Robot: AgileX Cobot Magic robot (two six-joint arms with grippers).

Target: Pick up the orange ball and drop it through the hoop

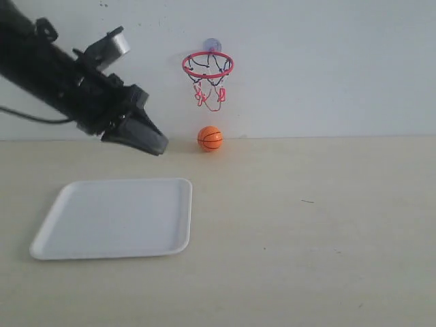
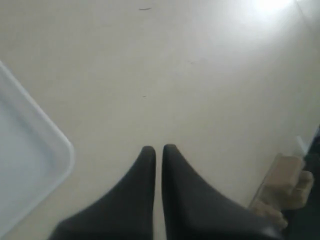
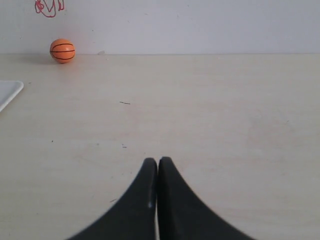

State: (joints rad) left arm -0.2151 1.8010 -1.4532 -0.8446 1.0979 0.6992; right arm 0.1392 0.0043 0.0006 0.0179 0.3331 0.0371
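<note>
Exterior view: the orange ball rests on the worktop against the foot of the wall, at 6 o'clock from the hoop and apart from its net. The hoop is fixed to the wall, ring level. The left end effector hangs above the worktop at 9 o'clock from the ball, near it but not touching. Its fingers are pressed narrow with nothing in them. A white tray lies flat at 7 o'clock from the ball. Only 1 arm shows here.

Left wrist view: left end effector, the 2 dark fingers drawn to a thin slit, empty. Bare worktop lies beneath, with 1 rounded tray corner beside the fingers.

Right wrist view: right end effector, fingers together, no gap seen, gripping nothing, low over the worktop. The orange ball sits far ahead at the wall, well apart from the tips, under the net's end of the hoop. A tray corner just shows.
</note>
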